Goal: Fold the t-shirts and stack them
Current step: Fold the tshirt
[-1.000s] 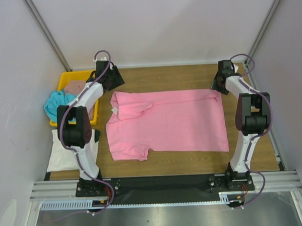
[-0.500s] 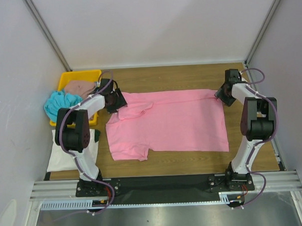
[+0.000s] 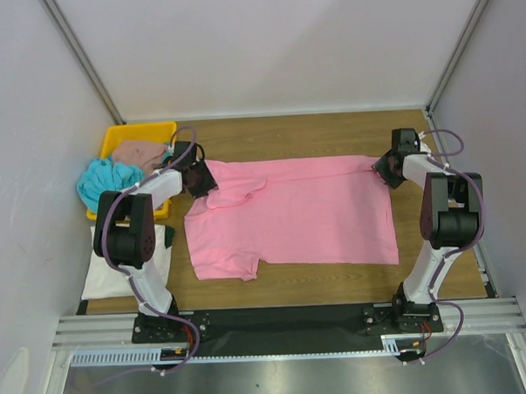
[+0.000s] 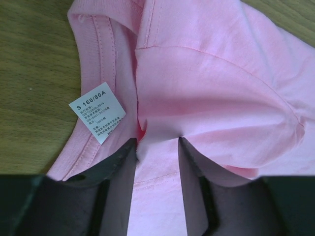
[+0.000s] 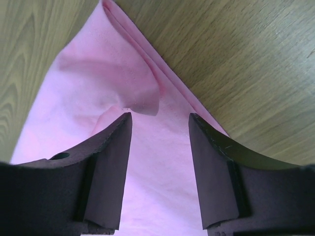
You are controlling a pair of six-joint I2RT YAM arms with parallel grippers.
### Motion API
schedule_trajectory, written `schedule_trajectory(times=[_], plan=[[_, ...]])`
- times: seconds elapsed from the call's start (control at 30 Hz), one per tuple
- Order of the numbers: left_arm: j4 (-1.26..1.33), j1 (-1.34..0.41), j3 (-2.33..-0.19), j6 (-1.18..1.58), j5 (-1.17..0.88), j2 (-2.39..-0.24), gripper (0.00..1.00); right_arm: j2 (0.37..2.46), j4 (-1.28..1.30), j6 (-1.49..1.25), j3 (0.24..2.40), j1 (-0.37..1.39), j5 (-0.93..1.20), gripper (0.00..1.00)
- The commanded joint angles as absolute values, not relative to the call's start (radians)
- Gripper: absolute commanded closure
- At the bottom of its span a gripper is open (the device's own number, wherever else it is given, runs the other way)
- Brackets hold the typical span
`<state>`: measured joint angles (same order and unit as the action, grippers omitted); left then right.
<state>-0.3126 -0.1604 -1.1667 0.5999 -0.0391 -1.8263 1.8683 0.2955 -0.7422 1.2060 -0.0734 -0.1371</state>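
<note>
A bright pink t-shirt (image 3: pixel 290 218) lies spread flat on the wooden table, collar to the left, with one sleeve folded in near the collar. My left gripper (image 3: pixel 203 179) is down on its far left shoulder beside the collar. In the left wrist view the gripper (image 4: pixel 157 140) stands open with pink cloth (image 4: pixel 211 83) puckering between its tips, next to the white size label (image 4: pixel 97 119). My right gripper (image 3: pixel 386 168) rests on the far right hem corner. Here too the jaws (image 5: pixel 160 115) are open astride the cloth (image 5: pixel 98 83), which has a small wrinkle at the tips.
A yellow tray (image 3: pixel 138 131) at the far left holds a dusty brown-pink shirt (image 3: pixel 139 153), and a turquoise shirt (image 3: pixel 101 180) spills over its edge. A cream-white shirt (image 3: pixel 105 269) lies folded at the near left. White walls enclose the table.
Both grippers came down from beyond the shirt's far edge onto its two far corners. The left jaws have narrowed around the cloth at the shoulder.
</note>
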Motion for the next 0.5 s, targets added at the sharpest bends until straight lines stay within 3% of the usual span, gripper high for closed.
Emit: schedule_trajectory(times=[0.0, 0.27, 0.37, 0.47], plan=[[-0.267, -0.158, -1.158, 0.606, -0.055, -1.784, 0.57, 1.815, 0.19, -0.83, 1.178, -0.078, -0.146, 0.46], [-0.247, -0.158, -1.135, 0.607, -0.052, -1.775, 0.8, 1.755, 0.029, -0.959, 1.08, -0.1, -0.118, 0.46], [-0.247, -0.158, -1.135, 0.609, -0.054, -1.779, 0.99, 1.737, -0.021, -0.991, 1.054, -0.103, -0.11, 0.46], [-0.245, -0.158, -1.132, 0.609, -0.054, -1.782, 1.0, 1.72, -0.081, -1.017, 1.022, -0.106, -0.072, 0.46]])
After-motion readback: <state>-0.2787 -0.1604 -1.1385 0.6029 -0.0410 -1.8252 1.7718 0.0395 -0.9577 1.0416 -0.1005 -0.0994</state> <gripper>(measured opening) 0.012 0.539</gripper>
